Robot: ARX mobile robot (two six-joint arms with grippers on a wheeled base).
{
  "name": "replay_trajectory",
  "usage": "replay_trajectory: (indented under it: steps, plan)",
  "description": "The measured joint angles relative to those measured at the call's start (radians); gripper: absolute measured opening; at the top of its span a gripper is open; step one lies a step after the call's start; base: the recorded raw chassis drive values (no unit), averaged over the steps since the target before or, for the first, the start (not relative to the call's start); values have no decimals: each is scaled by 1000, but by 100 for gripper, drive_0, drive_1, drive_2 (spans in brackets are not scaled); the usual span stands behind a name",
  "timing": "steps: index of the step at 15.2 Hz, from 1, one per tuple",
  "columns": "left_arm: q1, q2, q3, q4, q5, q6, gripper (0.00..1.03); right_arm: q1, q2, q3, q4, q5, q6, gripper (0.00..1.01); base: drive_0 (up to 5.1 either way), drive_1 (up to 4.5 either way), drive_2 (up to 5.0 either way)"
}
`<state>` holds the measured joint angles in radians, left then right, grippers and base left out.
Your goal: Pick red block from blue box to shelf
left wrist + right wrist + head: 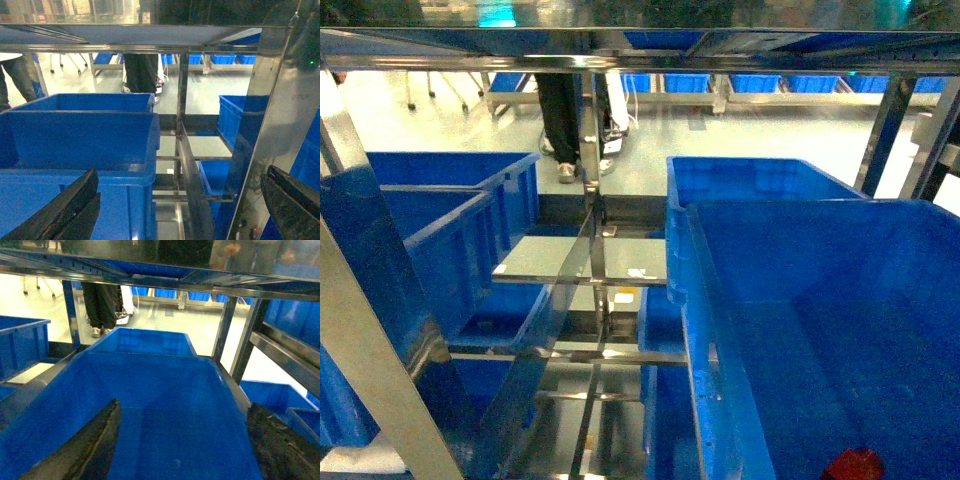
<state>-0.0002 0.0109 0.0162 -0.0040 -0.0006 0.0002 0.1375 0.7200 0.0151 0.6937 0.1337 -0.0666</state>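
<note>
I see the red block (854,466) low at the blue box (800,215) near edge; both grippers' jaws spread, empty, ready to reach in.

Red block (853,466): one, partly cut by head view's bottom edge, inside near right box.

Blue box (820,300): four in head view. Two stacked front-to-back on right, ahead of right hand (180,450); two likewise on left, ahead of left hand (175,210).

More blue crates (760,83) along far wall: at least four, blurred, exact count unclear.

Shelf (595,200): one steel rack.

Hands: two, each with two dark fingers spread apart, nothing between.

Person (560,110): one pair of legs beyond rack in head view.
</note>
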Motion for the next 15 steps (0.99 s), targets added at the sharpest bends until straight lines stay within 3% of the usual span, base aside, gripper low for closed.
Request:
replay_trajectory:
  steps: [1, 7, 8, 9, 10, 12, 15]
  plan:
    - [0, 0, 0, 0, 0, 0, 98, -16, -48, -1, -40, -8, 27, 68, 0, 0, 0]
    - [0, 0, 0, 0, 0, 0, 98, -31, -109, -3, -101, -27, 45, 51, 0, 0, 0]
    - [0, 0, 0, 0, 0, 0, 98, -65, -141, -3, -130, -77, 52, 44, 0, 0, 0]
    - [0, 0, 0, 0, 0, 0, 98, -144, -231, -3, -207, -117, 62, 21, 0, 0, 0]
    - [0, 0, 0, 0, 0, 0, 98, -138, -336, -3, -307, -131, 67, 2, 0, 0, 0]
    - [0, 0, 0, 0, 0, 0, 98, -138, -478, -3, -449, -131, 67, 2, 0, 0, 0]
    - [0, 0, 0, 0, 0, 0, 98, -138, -529, -3, -501, -131, 67, 2, 0, 0, 0]
